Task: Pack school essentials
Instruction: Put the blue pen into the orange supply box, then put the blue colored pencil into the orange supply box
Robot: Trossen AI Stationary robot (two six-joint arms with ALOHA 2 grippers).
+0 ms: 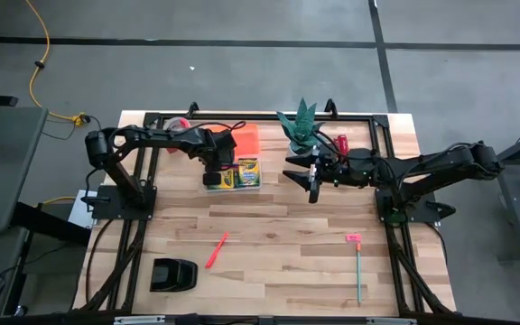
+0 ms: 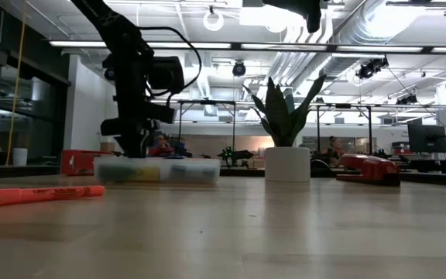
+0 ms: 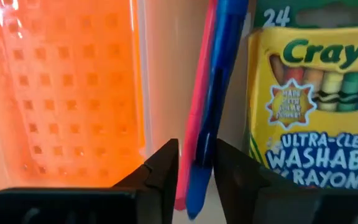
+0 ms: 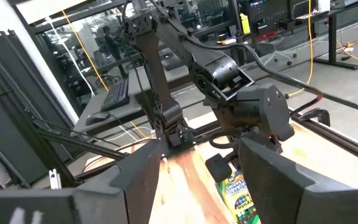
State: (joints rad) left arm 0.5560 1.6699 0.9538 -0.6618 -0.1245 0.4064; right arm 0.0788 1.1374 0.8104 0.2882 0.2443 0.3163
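Counting off from overhead: two crayon boxes [image 1: 246, 171] facing up at upper centre, one orange stick [image 1: 217, 250] loose on the counter [image 1: 278, 244] at lower centre, one teal pencil [image 1: 359, 276] at lower right with a pink eraser [image 1: 353, 238] just above its top end. The second crayon box is partly hidden here.

The crayons sit inside a clear tray [image 2: 158, 170], and the left wrist view shows a blue pen [image 3: 213, 106] and a pink-red stick [image 3: 194, 118] lying side by side in it, just beside a crayon box, long axes running away from the camera. An orange perforated bin [image 1: 245, 138] stands next to the tray, upper centre.

The left pincer [image 3: 196, 168] is right down over the tray, fingers slightly parted, straddling the near ends of pen and stick; whether it grips them I cannot tell. The right pincer [image 1: 314, 177] hovers spread wide at centre right, holding nothing.

The loose stick lies diagonally, lower left to upper right. The pencil runs straight up and down the frame.
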